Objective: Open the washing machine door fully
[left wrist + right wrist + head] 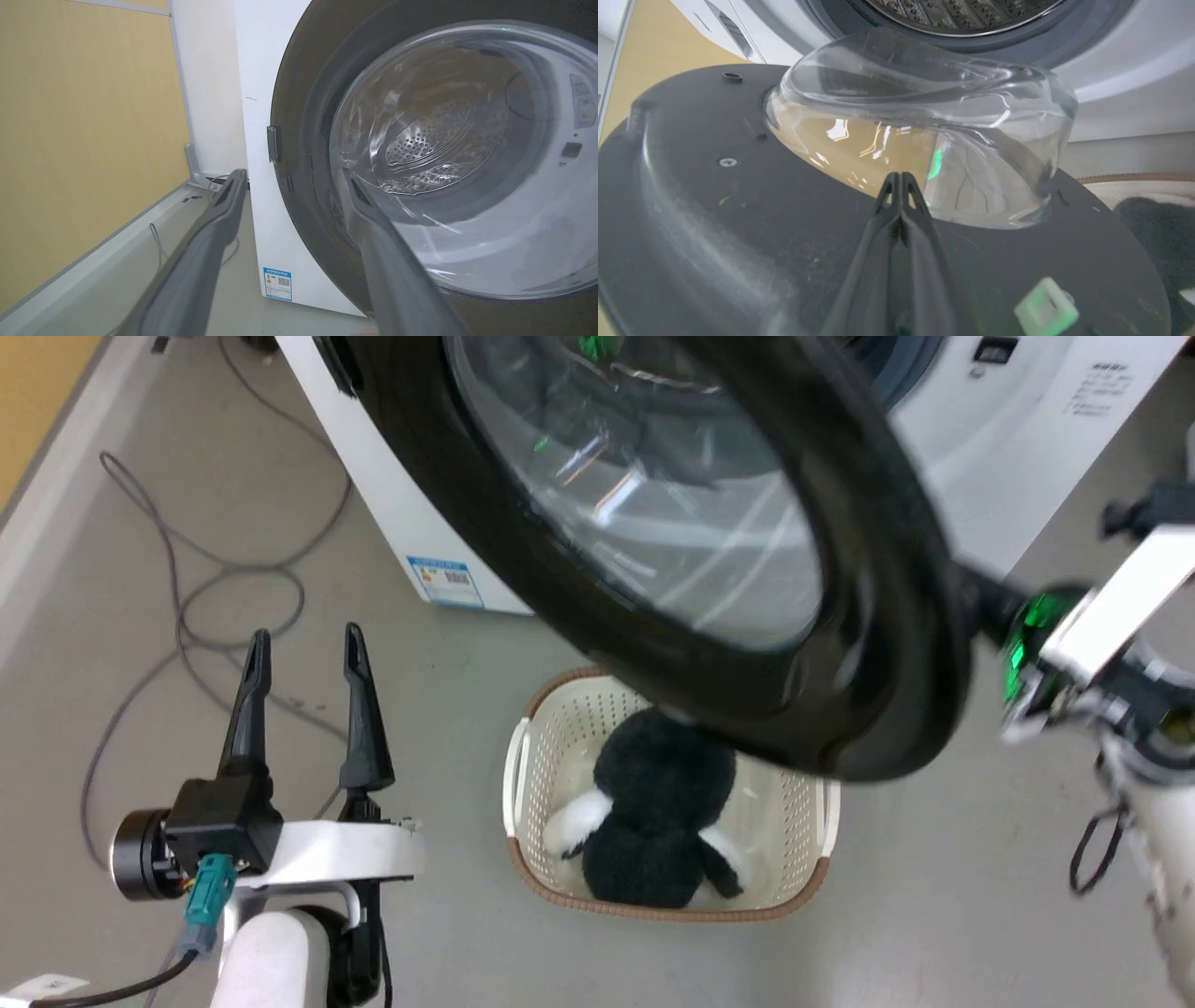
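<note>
washing machine door [896, 616], a wide glossy black ring around a bulging clear glass bowl, stands swung out from the white washing machine [1008, 476], hinged at the washer's left side. in the head view it crosses the upper middle of the scene, its free edge out to the right. below that edge, on the grey floor, sits a cream basket [523, 775] with a brown rim, holding a black and white plush toy [653, 821]. a blue label sticker [446, 581] marks the washer's lower left corner, and a grey cable [177, 607] loops across the floor further left.

left gripper [306, 637] hovers at the lower left, well apart from the door, its two dark fingers spread wide with nothing between them. in its wrist view they point toward the door's outer face and the washer's left front edge.

right gripper [897, 179] reaches in behind the door's free edge. its fingers are pressed together, tips meeting, lying over the door's black inner face just beside the glass bowl; whether they touch the door cannot be told. above them show the grey rubber ring [1017, 39] and the perforated steel drum [962, 11].
</note>
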Motion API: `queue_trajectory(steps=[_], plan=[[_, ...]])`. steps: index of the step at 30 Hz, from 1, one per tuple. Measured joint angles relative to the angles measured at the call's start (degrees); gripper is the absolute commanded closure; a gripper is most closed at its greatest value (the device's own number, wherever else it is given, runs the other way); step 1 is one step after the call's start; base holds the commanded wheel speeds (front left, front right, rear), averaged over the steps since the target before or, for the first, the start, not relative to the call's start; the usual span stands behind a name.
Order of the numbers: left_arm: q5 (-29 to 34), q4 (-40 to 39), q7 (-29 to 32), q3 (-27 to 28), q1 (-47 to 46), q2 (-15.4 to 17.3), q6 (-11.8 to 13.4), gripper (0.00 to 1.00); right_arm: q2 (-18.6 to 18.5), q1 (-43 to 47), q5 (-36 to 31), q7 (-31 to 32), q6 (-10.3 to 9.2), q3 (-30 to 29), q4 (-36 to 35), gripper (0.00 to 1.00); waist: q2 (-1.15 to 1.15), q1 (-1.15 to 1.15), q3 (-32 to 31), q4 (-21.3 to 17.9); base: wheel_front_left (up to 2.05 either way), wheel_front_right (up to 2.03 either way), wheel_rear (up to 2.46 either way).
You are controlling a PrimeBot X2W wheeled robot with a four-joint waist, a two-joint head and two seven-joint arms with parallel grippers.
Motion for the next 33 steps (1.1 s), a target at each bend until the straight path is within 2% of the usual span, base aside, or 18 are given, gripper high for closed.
queue_trajectory(steps=[17,28,33], plan=[[0.5,2.0,0.0,-0.2,5.1,0.0,-1.0,0.00,6.4,18.5,1.3,1.9,0.00,5.6,-15.1,1.00,0.00,0.00,-8.0,-1.0,0.00,0.00,0.00],[2.5,4.3,0.0,-0.5,8.2,0.0,-0.7,0.00,11.9,26.8,0.0,2.6,0.00,10.9,-18.5,1.00,0.00,-0.01,-11.9,-1.7,0.00,0.00,0.00],[3.6,4.9,0.0,0.0,9.5,0.1,-1.1,0.00,12.9,29.5,-2.2,-0.2,0.00,11.3,-18.8,1.00,0.00,-0.01,-13.0,-2.3,0.00,0.00,0.00]])
